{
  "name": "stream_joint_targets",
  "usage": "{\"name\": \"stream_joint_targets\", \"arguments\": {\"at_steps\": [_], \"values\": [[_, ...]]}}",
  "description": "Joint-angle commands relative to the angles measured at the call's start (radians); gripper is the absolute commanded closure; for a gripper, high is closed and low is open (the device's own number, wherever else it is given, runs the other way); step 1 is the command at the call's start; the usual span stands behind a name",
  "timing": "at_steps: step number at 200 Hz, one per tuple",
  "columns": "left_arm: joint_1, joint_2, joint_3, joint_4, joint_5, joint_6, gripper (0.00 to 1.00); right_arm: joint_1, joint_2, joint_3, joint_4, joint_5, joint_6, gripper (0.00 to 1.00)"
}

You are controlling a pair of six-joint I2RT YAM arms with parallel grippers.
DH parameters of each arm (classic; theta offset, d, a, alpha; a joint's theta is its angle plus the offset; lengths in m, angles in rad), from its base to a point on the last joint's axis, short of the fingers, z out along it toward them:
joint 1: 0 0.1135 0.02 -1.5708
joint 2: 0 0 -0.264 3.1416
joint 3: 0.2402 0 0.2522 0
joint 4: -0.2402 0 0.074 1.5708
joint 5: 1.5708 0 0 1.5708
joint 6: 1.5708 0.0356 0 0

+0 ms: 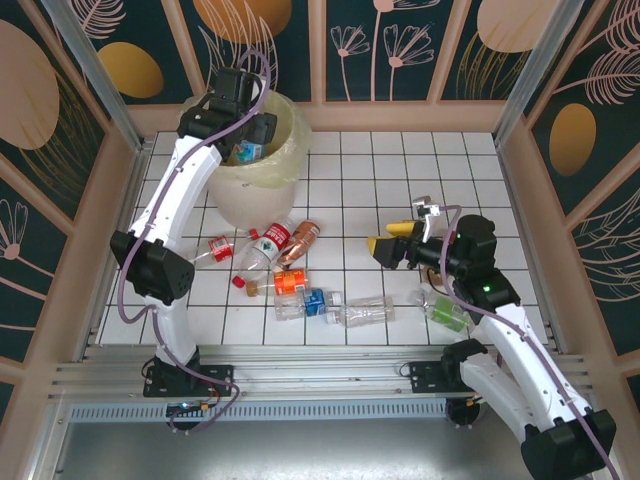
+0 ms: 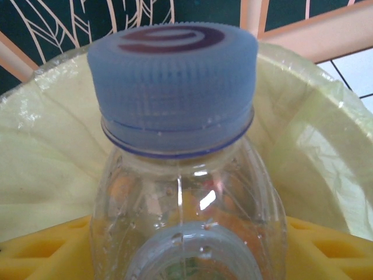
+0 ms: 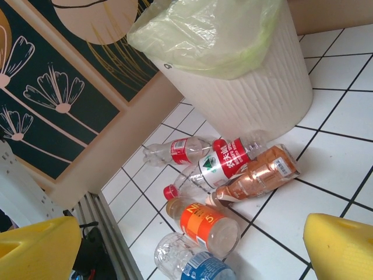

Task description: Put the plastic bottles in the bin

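My left gripper (image 1: 243,140) hangs over the mouth of the bin (image 1: 285,165), shut on a clear plastic bottle (image 2: 175,192) with a blue cap (image 2: 172,87). Its yellow fingers (image 2: 46,248) press both sides of the bottle, and the bin's pale yellow liner (image 2: 315,122) lies behind it. Several plastic bottles lie on the tiles in front of the bin: a red-labelled one (image 3: 182,151), a red-and-white one (image 3: 224,163), a copper one (image 3: 259,175), an orange one (image 3: 204,224) and a blue one (image 3: 201,269). My right gripper (image 1: 393,240) hovers to their right, open with nothing between its fingers.
A clear unlabelled bottle (image 1: 365,312) and a green-labelled bottle (image 1: 445,310) lie near the front of the tiled floor. Wooden walls enclose the floor on three sides, and a metal rail (image 1: 320,375) runs along the near edge. Bare tiles stretch across the back right.
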Motion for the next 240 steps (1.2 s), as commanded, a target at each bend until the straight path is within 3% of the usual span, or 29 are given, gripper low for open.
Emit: {"name": "stream_joint_targets", "arguments": {"at_steps": [1,66,117,184,212,240], "values": [[0.003,0.008,-0.019,-0.029,-0.007,0.024,0.3,0.006,0.0,0.035,-0.003,-0.026,-0.021,0.02],[0.004,0.007,-0.088,-0.081,0.077,0.001,0.2,0.006,0.027,0.039,-0.008,-0.019,-0.025,0.02],[0.003,0.002,-0.005,-0.086,0.188,-0.043,0.14,0.006,0.026,0.04,-0.014,-0.01,-0.023,0.02],[0.004,-0.091,0.056,-0.044,0.111,-0.131,0.13,0.022,0.055,0.087,-0.118,0.106,-0.007,0.04],[0.004,-0.218,-0.084,0.048,0.315,-0.107,0.08,0.089,0.08,0.112,-0.189,0.207,0.008,0.04],[-0.013,-0.383,-0.336,0.139,0.523,-0.126,0.07,0.134,0.093,0.125,-0.244,0.252,0.047,0.04]]}}
